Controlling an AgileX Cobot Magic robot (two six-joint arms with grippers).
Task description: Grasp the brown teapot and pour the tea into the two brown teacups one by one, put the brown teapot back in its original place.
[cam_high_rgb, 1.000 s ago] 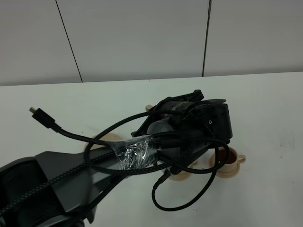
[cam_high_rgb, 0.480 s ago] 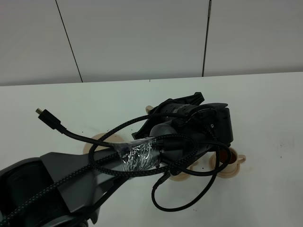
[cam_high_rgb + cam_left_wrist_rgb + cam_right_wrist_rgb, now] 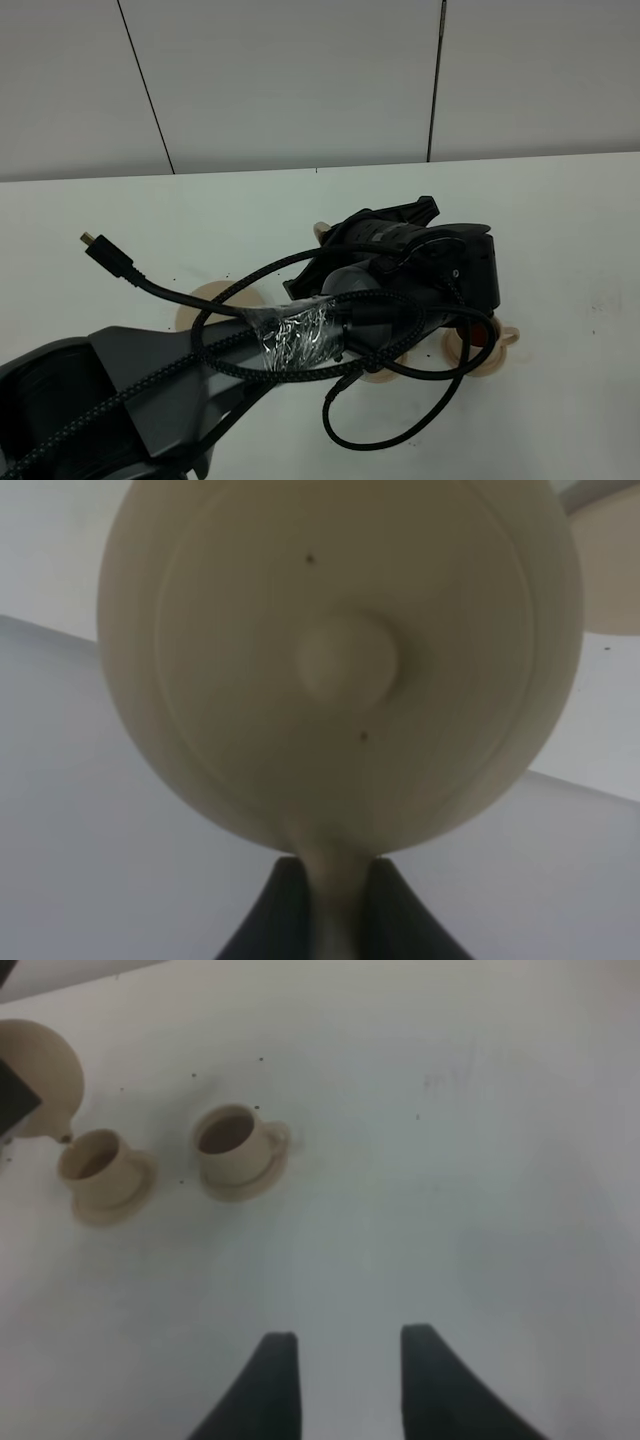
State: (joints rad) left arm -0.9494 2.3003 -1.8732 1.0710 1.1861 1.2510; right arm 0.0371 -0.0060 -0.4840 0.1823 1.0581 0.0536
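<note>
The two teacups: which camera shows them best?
The right wrist view: both teacups sit unobstructed on their saucers, dark liquid inside each. The exterior high view hides most of them behind the left arm; only one cup's edge shows clearly. The left wrist view shows none, just the teapot.

My high camera looks down over the table (image 3: 580, 220), the left wrist view sits tight against the brown teapot (image 3: 340, 660), and the right wrist view, farther back, shares the two brown teacups (image 3: 240, 1145).
</note>
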